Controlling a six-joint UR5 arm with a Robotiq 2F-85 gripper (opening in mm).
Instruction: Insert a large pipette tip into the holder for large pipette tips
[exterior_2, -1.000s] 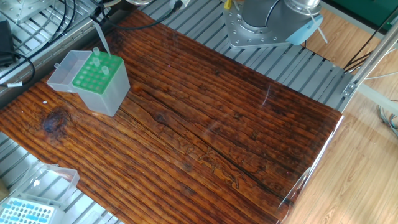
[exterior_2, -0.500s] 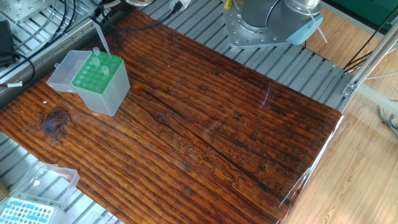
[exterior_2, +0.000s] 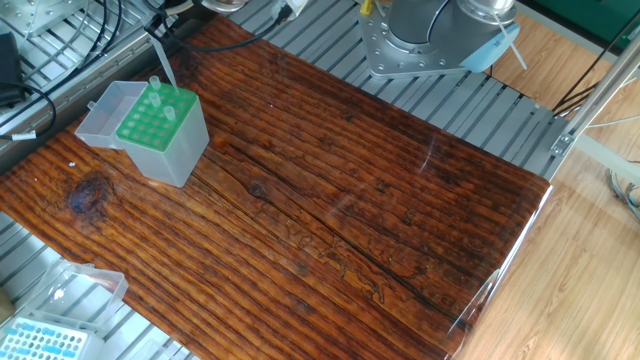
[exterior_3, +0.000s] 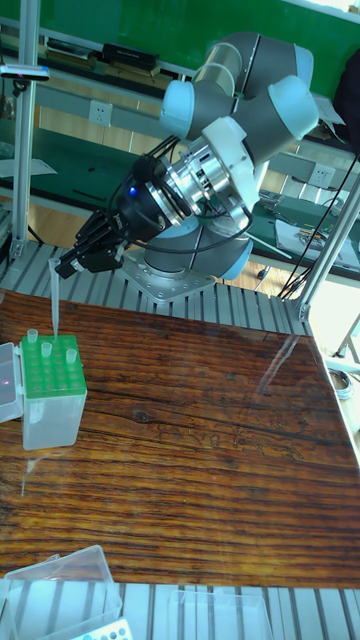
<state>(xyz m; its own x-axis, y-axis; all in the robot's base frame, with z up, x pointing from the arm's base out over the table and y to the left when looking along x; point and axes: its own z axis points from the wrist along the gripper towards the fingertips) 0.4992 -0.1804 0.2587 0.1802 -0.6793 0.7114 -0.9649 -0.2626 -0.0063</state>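
Nothing is seen to shift over the last second: the tip (exterior_3: 53, 312) is kept pinched in the tool (exterior_3: 66, 268), upper left, hanging just above the holder (exterior_3: 52, 368). Lowering is probably next.

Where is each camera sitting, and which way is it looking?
Fixed view: high up, looking down on the wooden table; the arm's base and the held tip show.
Tall fixed view: across the table, facing the arm; the gripper holds the large pipette tip.
Both show the green-topped holder.
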